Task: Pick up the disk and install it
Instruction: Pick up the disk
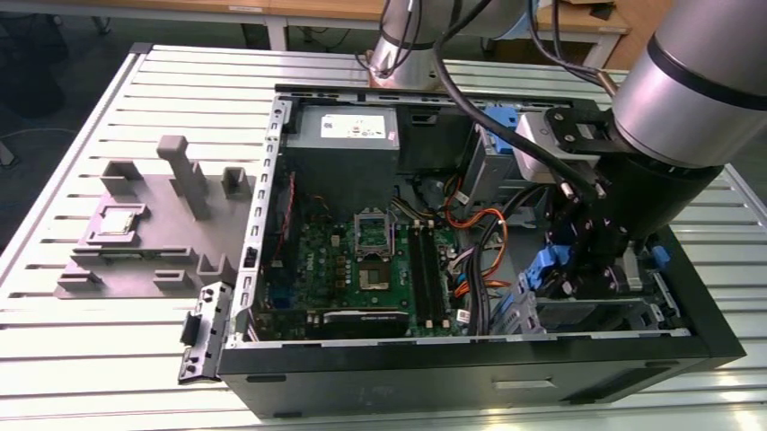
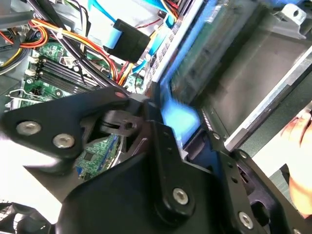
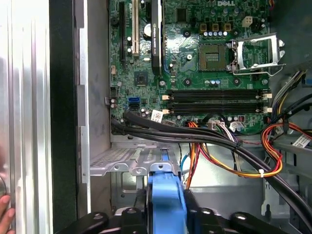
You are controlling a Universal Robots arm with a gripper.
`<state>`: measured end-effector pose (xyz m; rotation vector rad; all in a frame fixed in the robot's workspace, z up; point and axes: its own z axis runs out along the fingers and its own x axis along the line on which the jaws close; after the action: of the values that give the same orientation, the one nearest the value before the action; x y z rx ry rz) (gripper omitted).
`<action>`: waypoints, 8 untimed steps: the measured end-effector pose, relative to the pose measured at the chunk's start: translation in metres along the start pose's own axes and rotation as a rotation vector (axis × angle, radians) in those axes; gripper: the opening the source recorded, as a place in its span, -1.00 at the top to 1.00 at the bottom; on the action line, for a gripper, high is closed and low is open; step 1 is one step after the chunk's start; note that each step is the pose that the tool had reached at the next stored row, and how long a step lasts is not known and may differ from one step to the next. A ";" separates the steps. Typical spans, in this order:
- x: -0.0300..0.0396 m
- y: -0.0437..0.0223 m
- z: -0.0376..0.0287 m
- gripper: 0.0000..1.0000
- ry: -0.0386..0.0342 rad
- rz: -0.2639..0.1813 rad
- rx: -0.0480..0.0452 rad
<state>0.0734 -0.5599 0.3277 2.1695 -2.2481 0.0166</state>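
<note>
Slatted metal table [image 1: 96, 346], open computer case [image 1: 480, 370], hand [image 3: 165, 218] clamped on blue-edged disk [image 3: 165, 191] over drive bay [image 1: 599, 316]

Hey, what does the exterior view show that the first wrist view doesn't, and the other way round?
Exterior view: the arm, the grey holder on the table at the exterior view's left of the computer case, and the grey box with a sticker. First wrist view: a person's fingertips beside the case. Both: the green circuit board, orange cables, and the gripper shut on the disk.

Arm [image 1: 689, 85] angled steeply down, hand [image 1: 585, 269] low and downward-pointing, tight around the disk [image 3: 165, 197].
</note>
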 end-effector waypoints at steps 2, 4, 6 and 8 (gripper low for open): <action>0.0001 0.0000 -0.0001 0.11 0.0003 0.000 0.0000; 0.0001 0.0000 -0.0001 0.11 0.0004 0.000 0.0000; 0.0001 0.0000 -0.0001 0.11 0.0004 0.000 -0.0001; 0.0001 0.0000 -0.0001 0.11 0.0005 0.000 -0.0001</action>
<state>0.0733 -0.5600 0.3278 2.1693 -2.2477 0.0171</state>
